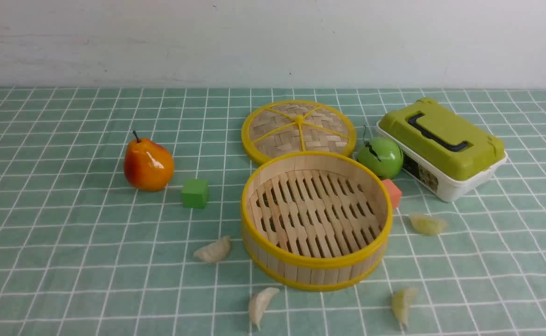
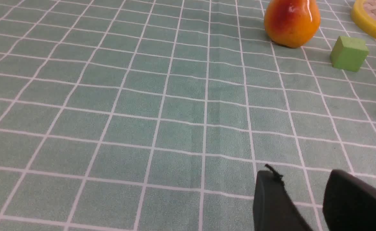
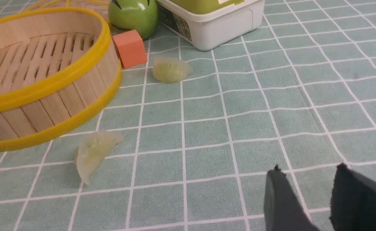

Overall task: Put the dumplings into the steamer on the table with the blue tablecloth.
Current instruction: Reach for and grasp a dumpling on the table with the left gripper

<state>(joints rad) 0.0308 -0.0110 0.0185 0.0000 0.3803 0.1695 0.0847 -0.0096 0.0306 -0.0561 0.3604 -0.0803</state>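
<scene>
Black fingertips of the left gripper [image 2: 303,179] stand apart over the tablecloth [image 2: 110,112], holding nothing. The right gripper [image 3: 310,173] is the same, and only the tips of each show. The steamer [image 1: 310,273] sits at the middle of the tablecloth, and all four dumplings [image 1: 213,250] lie outside it, around its near side. Behind, the white box [image 1: 445,186] has its green lid shut, so its inside is hidden.

Front camera overlooks the steamer [image 1: 314,273]; low right wrist camera shares it.
</scene>
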